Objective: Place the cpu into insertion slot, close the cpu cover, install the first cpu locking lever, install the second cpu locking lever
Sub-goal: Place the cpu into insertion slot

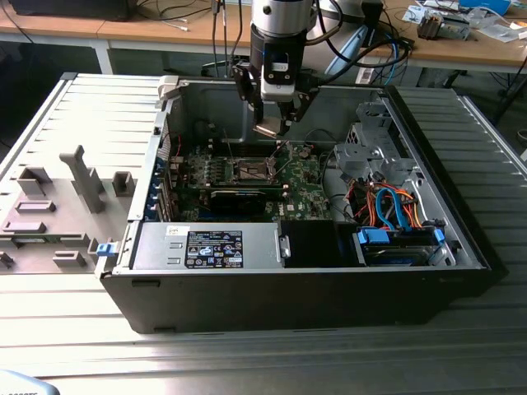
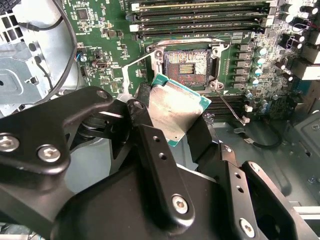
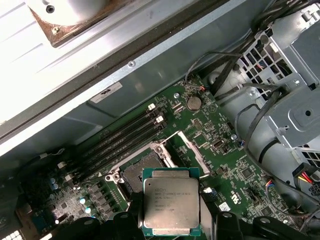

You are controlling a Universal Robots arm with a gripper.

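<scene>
Cpu [image 3: 171, 200] hangs pinched by two opposite edges between the black fingers [image 3: 122, 224], which are narrowed onto it. Its dull silver top and thin green rim show in the first wrist view.

At the exterior view's left, a grey moulded tray [image 1: 58, 206] lies on the ribbed counter [image 1: 82, 346], just beside the open computer case [image 1: 288, 288]. The case's left wall stands close to the green board [image 1: 305, 185], and the memory slots [image 3: 120, 140] run behind and in front of the cpu slot [image 1: 251, 171]. The slot lies bare, with its brownish-gold centre uncovered in the second wrist view. The cover [image 3: 195, 152] stands raised along one edge of the slot, so the room above it is open.

The arm [image 1: 280, 33] comes down inside the case and holds the cpu above the board. The cpu is clear of the slot and slightly behind it, toward the back wall. A long black card [image 1: 239, 197] crosses the board just in front of the slot.

Toward the exterior view's right, the board ends near a grey drive cage [image 1: 370, 148]. Orange and blue cables [image 1: 387, 206] are bunched beside the cage, well apart from the fingers. The case's right wall closes that side.
</scene>
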